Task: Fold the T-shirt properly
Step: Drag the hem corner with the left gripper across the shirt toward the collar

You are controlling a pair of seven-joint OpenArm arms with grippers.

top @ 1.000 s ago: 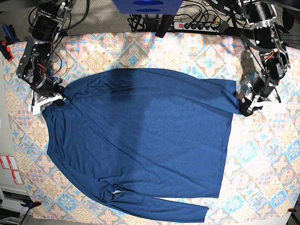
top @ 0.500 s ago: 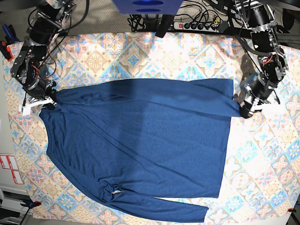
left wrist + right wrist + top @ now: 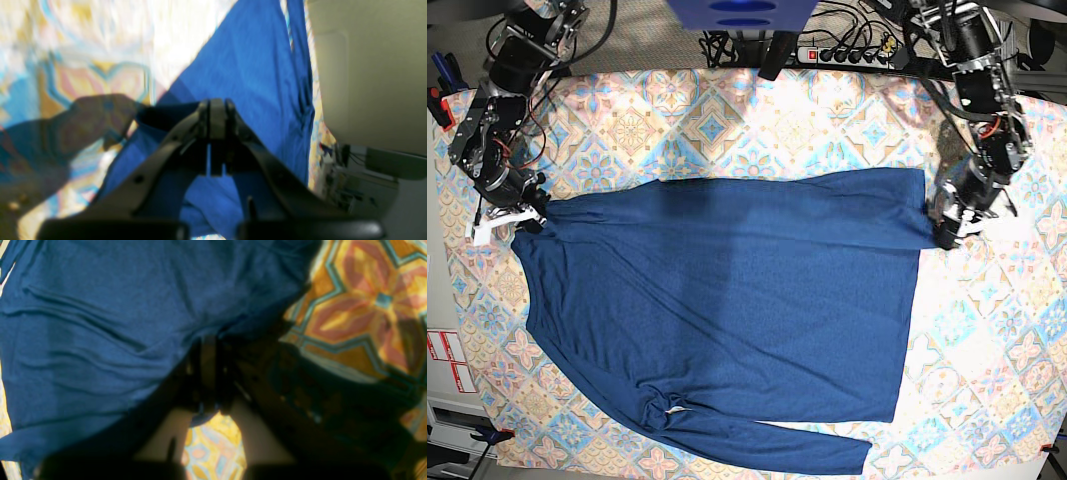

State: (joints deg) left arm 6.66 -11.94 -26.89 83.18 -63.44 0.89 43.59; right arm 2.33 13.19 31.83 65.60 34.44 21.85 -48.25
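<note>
A pastel tile-patterned tablecloth (image 3: 757, 110) covers the desk, all blue, orange and pink diamonds with little flowers in them. Along the far edge lies a black power strip (image 3: 852, 55) with a tangle of black cables (image 3: 727, 45) beside it. A blue box-like object (image 3: 742, 12) hangs over the far edge at the middle. Down at the near left corner, off the cloth, sit white labels with red print (image 3: 449, 360).

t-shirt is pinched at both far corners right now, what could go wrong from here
1. Each tool, left and right, grips only a small pinch of the T-shirt, so the fabric could slip out if pulled taut.
2. The sleeve at the near edge lies spread out flat but may get trapped in the fold.
3. Dragging could ruck the tablecloth.
</note>
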